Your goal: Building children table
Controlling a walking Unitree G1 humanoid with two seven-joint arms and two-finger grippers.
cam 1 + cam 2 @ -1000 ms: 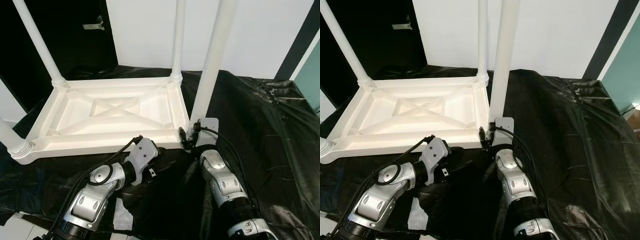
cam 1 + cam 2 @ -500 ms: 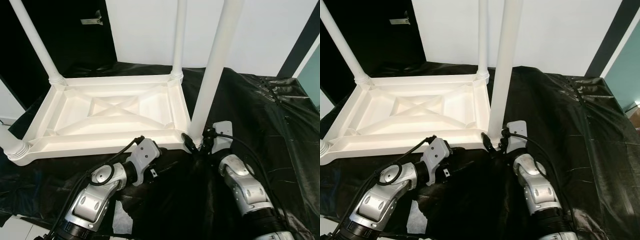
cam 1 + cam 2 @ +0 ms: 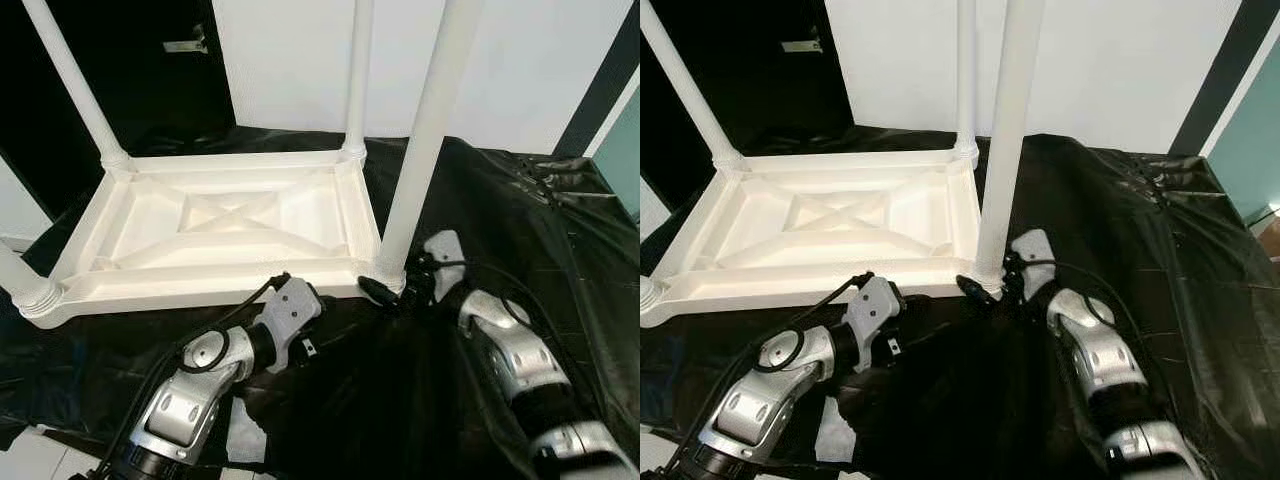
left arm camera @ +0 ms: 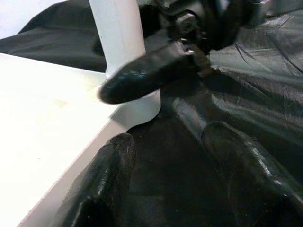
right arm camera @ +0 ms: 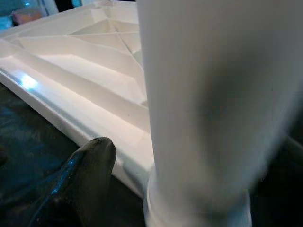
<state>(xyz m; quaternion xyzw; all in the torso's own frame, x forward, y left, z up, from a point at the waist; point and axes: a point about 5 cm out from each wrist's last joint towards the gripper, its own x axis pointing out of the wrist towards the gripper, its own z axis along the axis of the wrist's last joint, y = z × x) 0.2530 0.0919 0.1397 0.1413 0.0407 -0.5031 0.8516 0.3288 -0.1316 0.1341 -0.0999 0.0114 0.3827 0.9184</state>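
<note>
A white plastic children's table [image 3: 230, 225] lies upside down on a black sheet. Three legs stand in its corners: far left [image 3: 75, 85], far right [image 3: 357, 75] and near left [image 3: 25, 285]. The near-right leg [image 3: 425, 140] stands upright at the front right corner. My right gripper [image 3: 385, 290] is open around the base of that leg; one finger [image 5: 92, 161] shows beside the leg [image 5: 208, 104]. My left gripper [image 4: 168, 142] is open and holds nothing. It hovers low over the sheet by the table's front edge, just left of that corner, behind its wrist [image 3: 290, 315].
The black sheet [image 3: 520, 220] covers the floor all around and is wrinkled at the right. A white wall [image 3: 540, 60] stands behind, with a dark doorway [image 3: 150, 70] at the back left. A white scrap [image 3: 240, 430] lies by my left arm.
My right arm has swung out to the right while its gripper stays at the leg's base. The near-right leg's base has settled into the corner. The left arm has not moved.
</note>
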